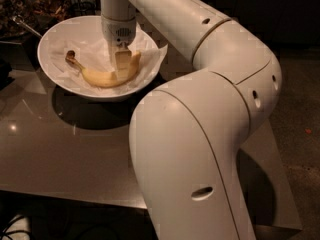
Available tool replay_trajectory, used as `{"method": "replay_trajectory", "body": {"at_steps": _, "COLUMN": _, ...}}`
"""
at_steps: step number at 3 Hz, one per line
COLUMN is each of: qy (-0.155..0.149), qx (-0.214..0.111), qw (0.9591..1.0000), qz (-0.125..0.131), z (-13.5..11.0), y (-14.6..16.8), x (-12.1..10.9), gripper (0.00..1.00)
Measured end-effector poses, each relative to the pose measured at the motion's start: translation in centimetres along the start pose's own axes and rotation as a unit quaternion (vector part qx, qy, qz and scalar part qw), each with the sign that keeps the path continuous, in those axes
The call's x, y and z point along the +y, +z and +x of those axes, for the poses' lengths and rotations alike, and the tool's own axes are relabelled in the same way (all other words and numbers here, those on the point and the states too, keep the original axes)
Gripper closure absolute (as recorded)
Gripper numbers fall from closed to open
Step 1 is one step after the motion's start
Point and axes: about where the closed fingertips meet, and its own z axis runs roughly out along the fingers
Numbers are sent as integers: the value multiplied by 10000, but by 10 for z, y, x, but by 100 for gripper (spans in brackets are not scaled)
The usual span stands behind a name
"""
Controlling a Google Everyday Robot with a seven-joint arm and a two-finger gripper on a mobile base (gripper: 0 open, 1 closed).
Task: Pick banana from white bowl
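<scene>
The white bowl (pixel 49 41) stands at the back left of the table, lined with crumpled white paper (pixel 92 51). The pale-yellow banana (pixel 100 77) lies in it, curved, with its dark brown stem tip pointing left. My gripper (pixel 121 66) reaches straight down into the bowl and sits on the right half of the banana, hiding part of it. The banana rests on the paper.
The bowl stands on a glossy grey-brown table (pixel 60 149). My large white arm (pixel 200 134) fills the right and front of the view. Dark clutter (pixel 30 4) lies behind the bowl at the back left. The table's front edge runs along the bottom left.
</scene>
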Motion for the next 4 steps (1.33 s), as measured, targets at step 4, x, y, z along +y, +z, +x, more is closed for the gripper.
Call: {"method": "replay_trajectory", "body": {"at_steps": 4, "qy": -22, "qx": -85, "qw": 9996, "qz": -257, "z": 9, "y": 25, "x": 13, "gripper": 47}}
